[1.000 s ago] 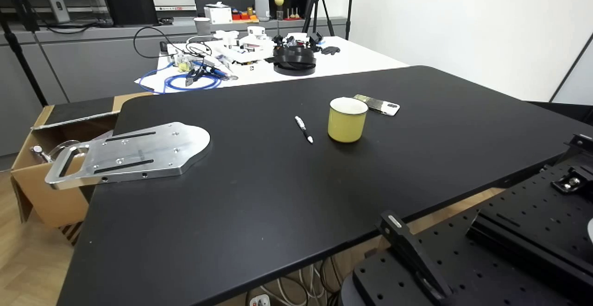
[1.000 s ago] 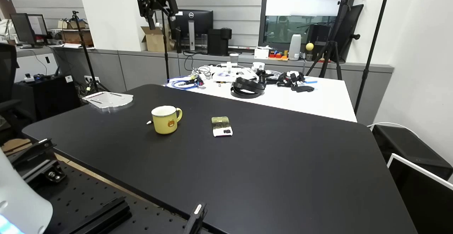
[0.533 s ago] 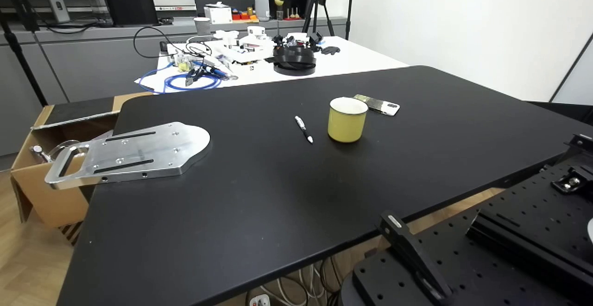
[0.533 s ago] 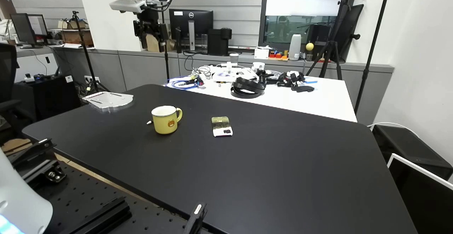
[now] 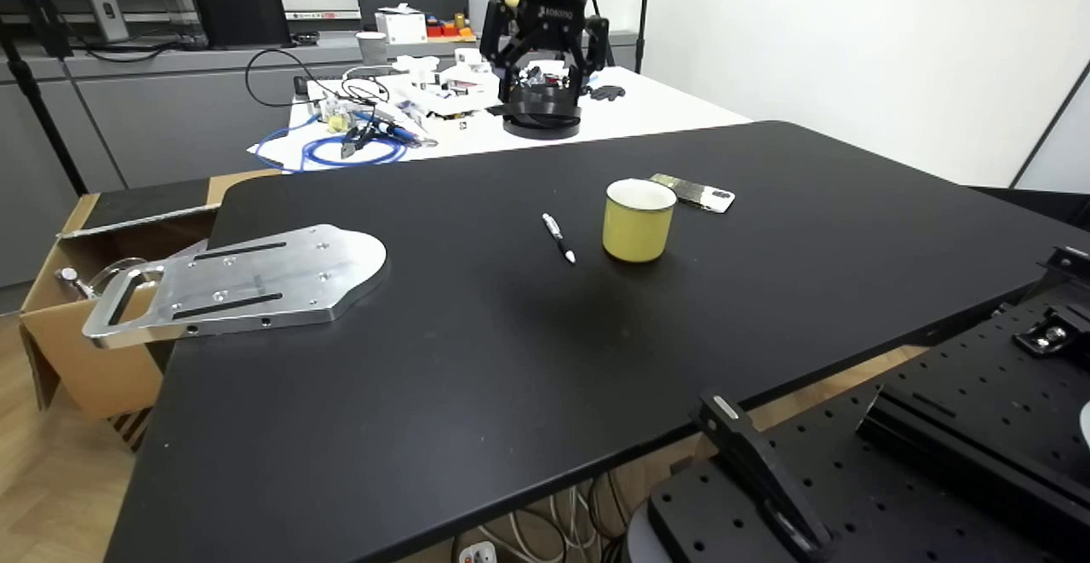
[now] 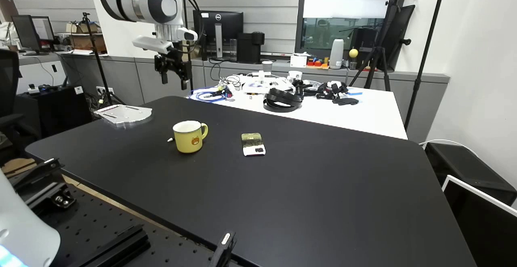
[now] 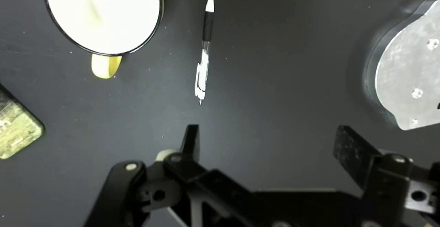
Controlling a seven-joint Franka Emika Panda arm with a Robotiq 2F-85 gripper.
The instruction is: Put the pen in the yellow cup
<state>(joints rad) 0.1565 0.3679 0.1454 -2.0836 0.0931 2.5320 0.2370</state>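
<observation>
The pen (image 5: 559,238), white with a dark grip, lies flat on the black table beside the cup. In the wrist view the pen (image 7: 207,31) shows whole; in an exterior view only its tip (image 6: 170,139) shows past the cup. The yellow cup (image 5: 637,226) stands upright, its handle and a small bear picture visible in an exterior view (image 6: 188,144). In the wrist view the cup (image 7: 105,65) is at the upper left, cut by the frame. My gripper (image 7: 268,131) is open and empty. It hangs well above the table in both exterior views (image 5: 542,94) (image 6: 174,83).
A flat phone-like object (image 5: 694,192) lies near the cup, on its handle side (image 7: 20,127). A silver metal plate (image 5: 264,273) with a handle lies at the table edge (image 7: 412,69). A cluttered white table (image 6: 343,121) stands behind the black table (image 6: 323,186).
The arm and open gripper have come down from the top of the views toward the table. The pen, cup and other objects have not moved.
</observation>
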